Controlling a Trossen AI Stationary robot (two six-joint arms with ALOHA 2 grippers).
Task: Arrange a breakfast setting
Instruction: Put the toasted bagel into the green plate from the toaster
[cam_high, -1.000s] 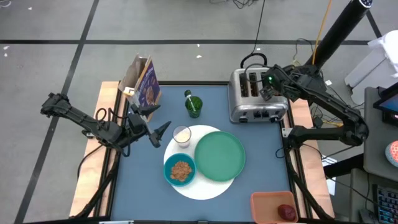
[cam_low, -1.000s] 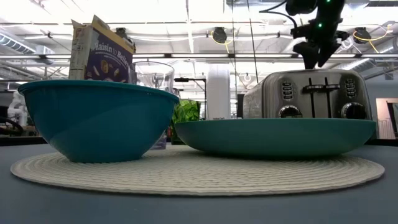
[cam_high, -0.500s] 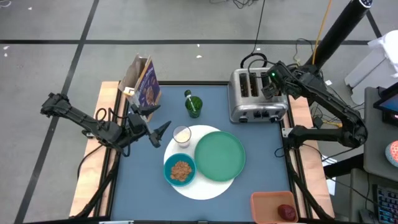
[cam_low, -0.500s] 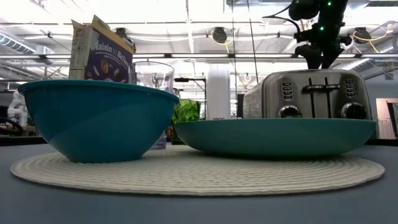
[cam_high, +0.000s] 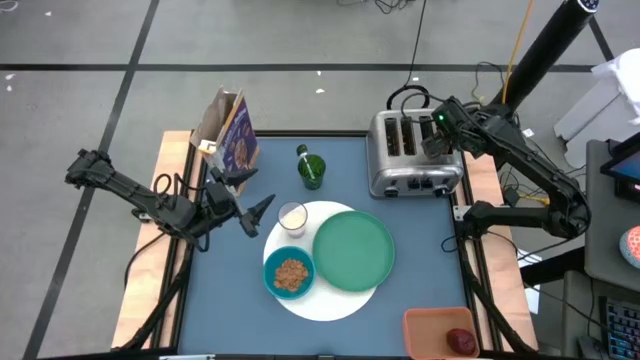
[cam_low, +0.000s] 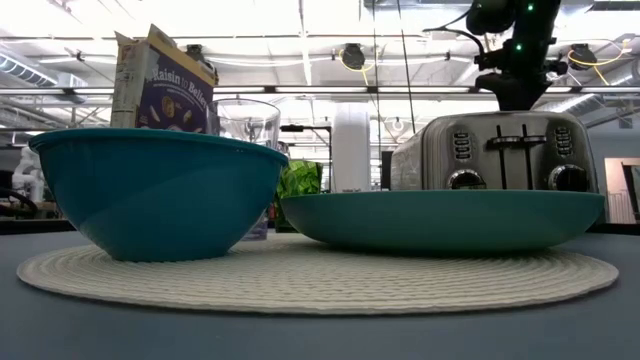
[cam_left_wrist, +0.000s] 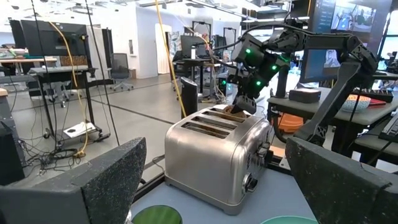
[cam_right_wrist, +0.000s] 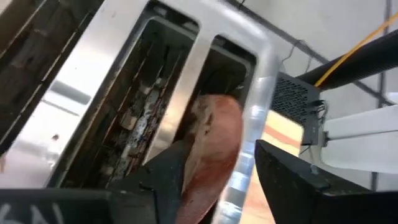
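Jaws of right gripper closing on bagel, which sits partly down in an outer slot of toaster at the bench's far right. Fingers straddle the slot from above. Left gripper waits spread wide, high above the table. On mat: green plate, teal bowl holding cereal. Cereal box and green cup behind. Tray with dark-red fruit at near right corner.

Grey concrete floor crossed by dark tape lines around the blue-topped table, white ceiling beams with lamps beyond the table, desks, monitors, cables behind it
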